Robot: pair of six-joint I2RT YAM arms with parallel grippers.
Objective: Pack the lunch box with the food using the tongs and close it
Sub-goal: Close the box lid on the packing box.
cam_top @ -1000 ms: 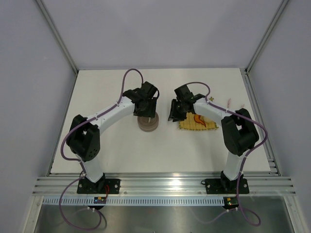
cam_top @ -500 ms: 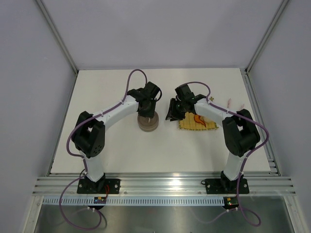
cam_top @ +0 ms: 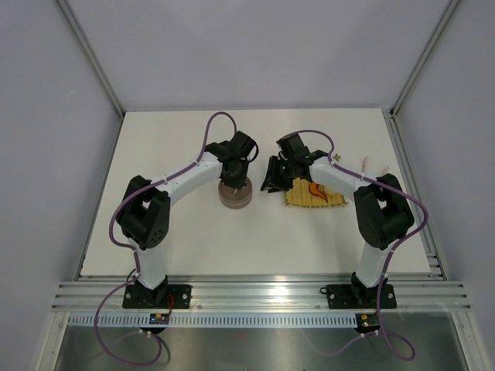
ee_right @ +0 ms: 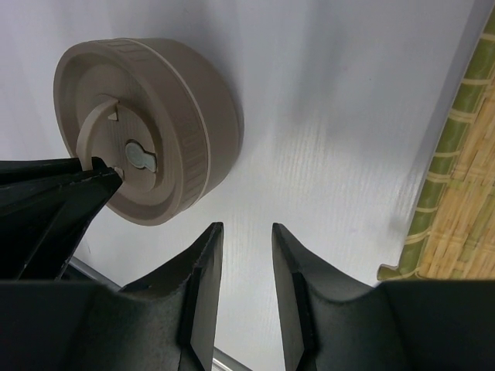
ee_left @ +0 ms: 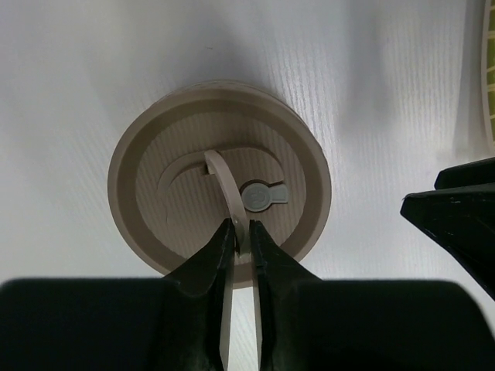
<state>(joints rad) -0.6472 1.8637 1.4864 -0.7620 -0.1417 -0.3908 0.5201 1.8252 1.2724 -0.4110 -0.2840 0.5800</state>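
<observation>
The lunch box (cam_top: 236, 196) stands on the white table with its brownish-grey lid (ee_left: 155, 166) on top. A thin curved handle (ee_left: 224, 178) rises upright from the lid beside a grey valve tab (ee_left: 263, 195). My left gripper (ee_left: 242, 228) is directly above the box, shut on that handle. In the right wrist view the box (ee_right: 182, 116) lies upper left, with the left fingers (ee_right: 69, 189) on its lid. My right gripper (ee_right: 241, 230) hangs open over bare table between box and mat, with nothing between its fingers. An orange food piece (cam_top: 315, 190) lies on the mat. I cannot make out the tongs.
A yellow woven mat (cam_top: 317, 199) lies right of the box, its edge visible from the right wrist (ee_right: 456, 201). Small pale bits (cam_top: 363, 162) lie to the right of it. The right gripper's black finger (ee_left: 456, 220) sits close to the box on its right.
My left gripper has closed over the last second and now pinches the lid handle. The left arm's elbow has shifted a little. The right gripper has edged slightly left.
</observation>
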